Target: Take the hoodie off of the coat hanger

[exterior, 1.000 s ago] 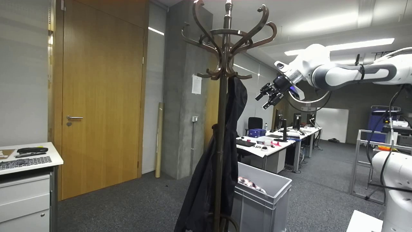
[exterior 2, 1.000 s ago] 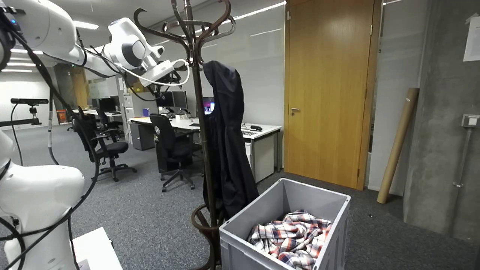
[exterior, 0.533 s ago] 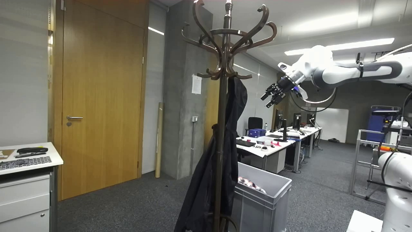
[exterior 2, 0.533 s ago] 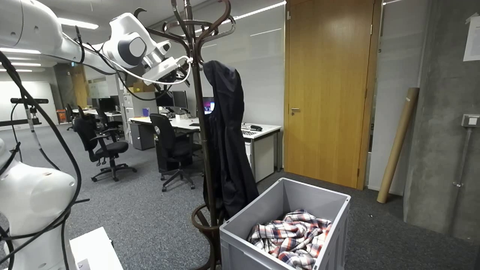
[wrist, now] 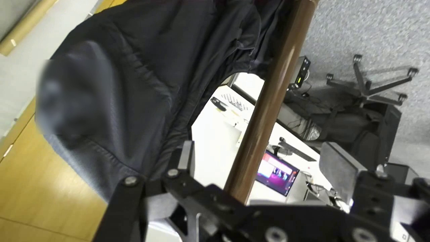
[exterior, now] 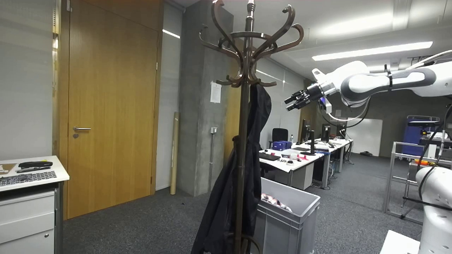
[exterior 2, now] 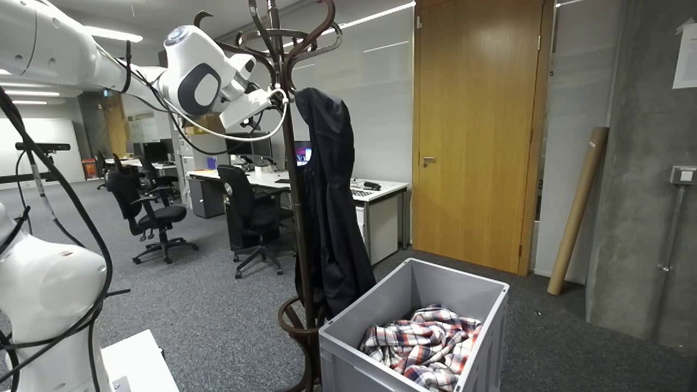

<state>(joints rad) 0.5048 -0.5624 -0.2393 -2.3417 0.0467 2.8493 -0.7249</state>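
Wrist view shows the pincer (wrist: 263,160) spread, the hoodie (wrist: 144,74) hanging on the coat hanger (wrist: 276,84).

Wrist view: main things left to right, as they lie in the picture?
Tan tube → black hoodie → coat hanger (its brown pole) → black office chair.

Wooden door (exterior: 113,106), concrete pillar (exterior: 192,106), grey carpet (exterior: 123,225), white desks (exterior: 60,171), black office chairs (exterior 2: 163,216), lit ceiling strips (exterior: 374,52)
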